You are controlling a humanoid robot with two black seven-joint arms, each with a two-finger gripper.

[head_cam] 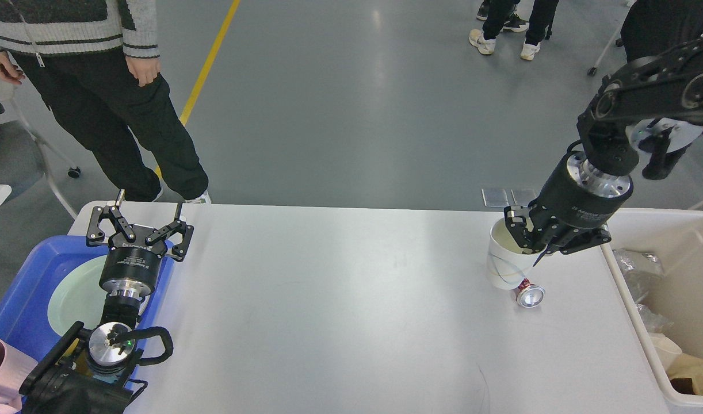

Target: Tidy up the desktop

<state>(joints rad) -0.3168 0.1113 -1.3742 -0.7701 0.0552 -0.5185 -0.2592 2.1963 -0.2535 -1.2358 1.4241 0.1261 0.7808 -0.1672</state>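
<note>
Near left: your left gripper (137,225) hangs wide open over the blue tray (26,310). Far right, well above the worktop (328,299), right gripper (527,238) pinches the paper cup (504,267); bin (662,230) lies just right, right arm nearer.

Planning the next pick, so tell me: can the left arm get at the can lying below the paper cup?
Probably not: the can lies far across the desktop from the left gripper, below the right gripper.
</note>
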